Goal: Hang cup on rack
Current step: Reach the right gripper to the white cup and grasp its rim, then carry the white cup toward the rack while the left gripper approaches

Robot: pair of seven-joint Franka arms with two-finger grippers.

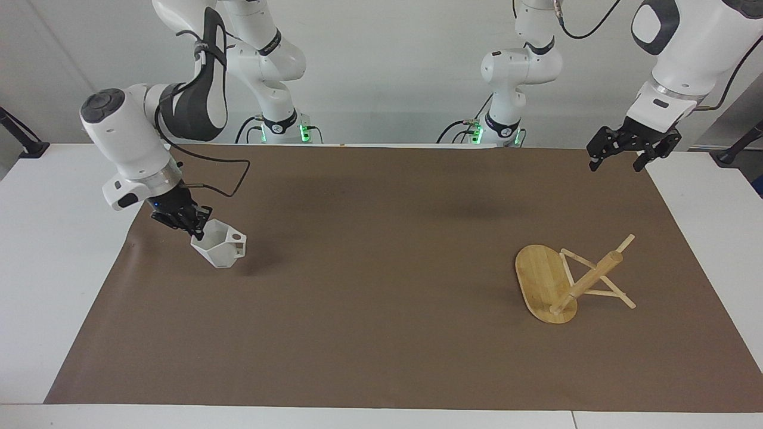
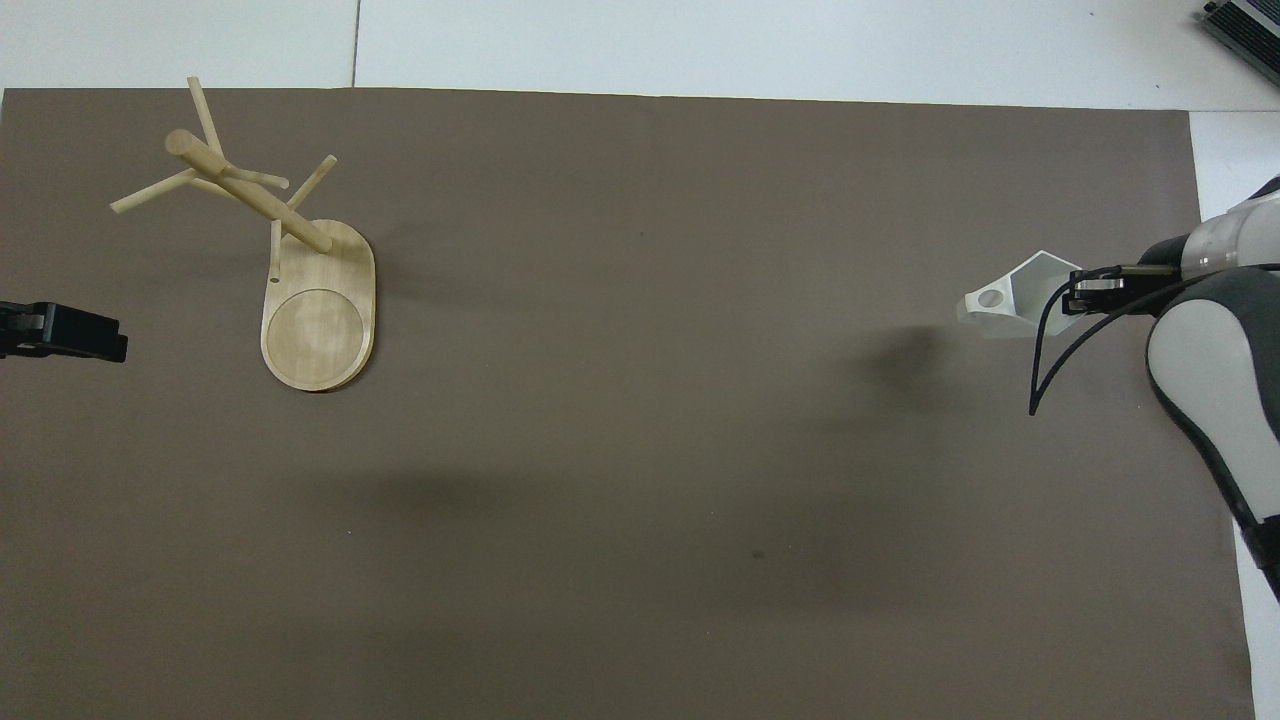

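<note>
At the left of the facing view, the right gripper [image 1: 189, 221] has its fingers pinched on the rim of the cup [image 1: 218, 250] and holds it clear of the brown mat [image 1: 369, 286], a soft shadow lying under it. In the overhead view the same cup [image 2: 1015, 300] hangs at the right edge of the frame, handle turned toward the middle of the table.

The rack [image 1: 569, 280] stands at the lower right of the facing view, well apart from the cup, so I'd say the step in hand is the carry across to it. To do it well, the arm should hold the cup high enough to clear the pegs, and turn the handle's hole toward one of the thin sticks before coming down. A rim pinch is a light hold, so a slow, level carry seems wise.

The cup is small, white and faceted, with flat angled sides, a wide mouth and a blocky handle pierced by a round hole. It tips somewhat in the grip.

At the upper right of the facing view the left gripper [image 1: 620, 156] waits over the mat's edge, fingers spread and holding nothing.
</note>
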